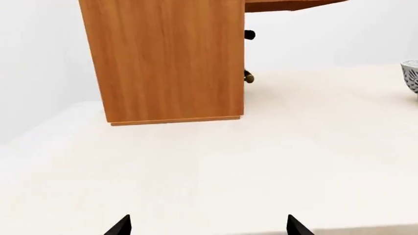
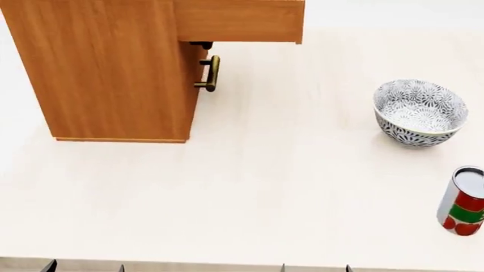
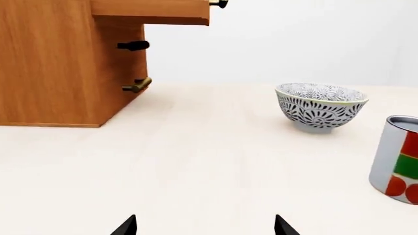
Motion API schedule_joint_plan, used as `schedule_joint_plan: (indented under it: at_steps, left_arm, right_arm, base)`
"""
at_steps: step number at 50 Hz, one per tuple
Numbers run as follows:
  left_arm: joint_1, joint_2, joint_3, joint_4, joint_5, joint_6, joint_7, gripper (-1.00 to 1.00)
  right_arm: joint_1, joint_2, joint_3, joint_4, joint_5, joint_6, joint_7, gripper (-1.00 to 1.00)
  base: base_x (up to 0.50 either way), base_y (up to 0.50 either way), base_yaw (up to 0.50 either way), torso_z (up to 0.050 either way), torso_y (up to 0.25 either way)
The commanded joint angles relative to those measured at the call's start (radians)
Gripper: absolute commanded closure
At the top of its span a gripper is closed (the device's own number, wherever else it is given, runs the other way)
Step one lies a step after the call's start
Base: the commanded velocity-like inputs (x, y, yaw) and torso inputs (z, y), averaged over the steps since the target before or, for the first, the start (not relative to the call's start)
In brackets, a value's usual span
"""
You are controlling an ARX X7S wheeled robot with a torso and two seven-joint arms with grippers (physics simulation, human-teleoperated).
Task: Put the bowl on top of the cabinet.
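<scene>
At the left of the bench (image 2: 250, 187) stands the cabinet (image 2: 106, 68), an upper drawer pulled out; the bowl (image 2: 420, 112) sits upright well to its right, a can (image 2: 463, 202) near it. Both claws, left claw (image 1: 207, 227) and right claw (image 3: 204, 226), are spread and empty at the near edge, so I judge nothing done: grasp, lift and placing remain.
</scene>
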Motion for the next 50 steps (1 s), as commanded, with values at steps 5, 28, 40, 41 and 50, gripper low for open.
schedule_joint_plan:
  at_steps: [5,28,40,41,50]
  left_arm:
    - [-0.004,-0.014,0.021,-0.003,-0.004,-0.01,-0.016,-1.0]
    - [-0.085,-0.091,-0.01,0.642,-0.21,-0.642,-0.047,-1.0]
    - [-0.114,-0.106,-0.04,0.851,-0.23,-0.774,-0.116,-1.0]
    - [-0.111,-0.108,-0.04,0.857,-0.23,-0.775,-0.118,-1.0]
    - [-0.099,-0.13,-0.021,0.867,-0.197,-0.754,-0.136,-1.0]
  right_arm:
    - [-0.001,0.013,-0.012,-0.005,0.016,-0.001,0.017,-1.0]
    - [0.099,0.117,0.066,-0.612,0.297,0.668,0.124,-1.0]
    - [0.086,0.174,0.124,-0.897,0.365,0.826,0.185,-1.0]
    - [0.091,0.175,0.123,-0.9,0.368,0.835,0.188,-1.0]
    - [0.085,0.174,0.124,-0.905,0.377,0.828,0.193,-1.0]
  base:
    - [0.0,0.5,0.0,0.0,0.0]
    - [0.0,0.11,0.0,0.0,0.0]
    - [0.0,0.0,0.0,0.0,0.0]
    - [0.0,0.0,0.0,0.0,0.0]
    - [0.12,0.0,0.0,0.0,0.0]
